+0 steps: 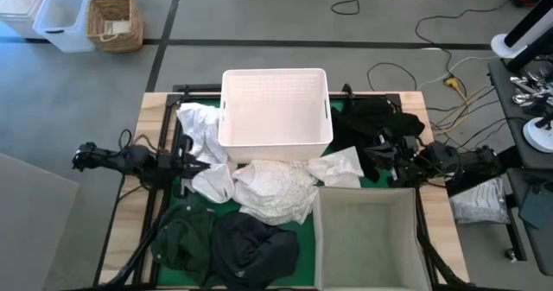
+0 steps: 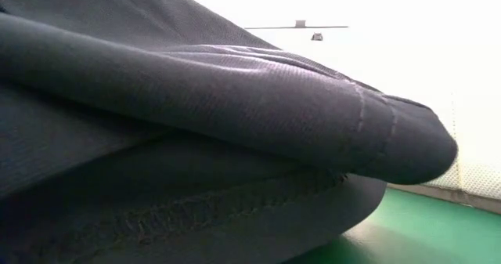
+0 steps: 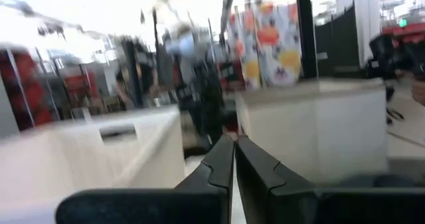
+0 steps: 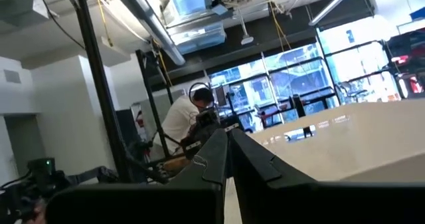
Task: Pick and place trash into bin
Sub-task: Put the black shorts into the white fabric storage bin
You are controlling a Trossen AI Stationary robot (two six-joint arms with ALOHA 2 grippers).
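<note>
On the counter [image 1: 155,110], the left tool [image 1: 192,164] is seen closed and empty beside white sheets [image 1: 272,187]; dark garments [image 1: 229,243] lie nearby, the white tub [image 1: 275,110] behind. The right tool [image 1: 384,153], also closed and empty, is parked by black cloth [image 1: 371,118]. Tangled layers could likely be dragged out together.

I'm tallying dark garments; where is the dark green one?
In the high view the dark green garment lies at the table's near left, beside the black garment and below the white sheets.
</note>
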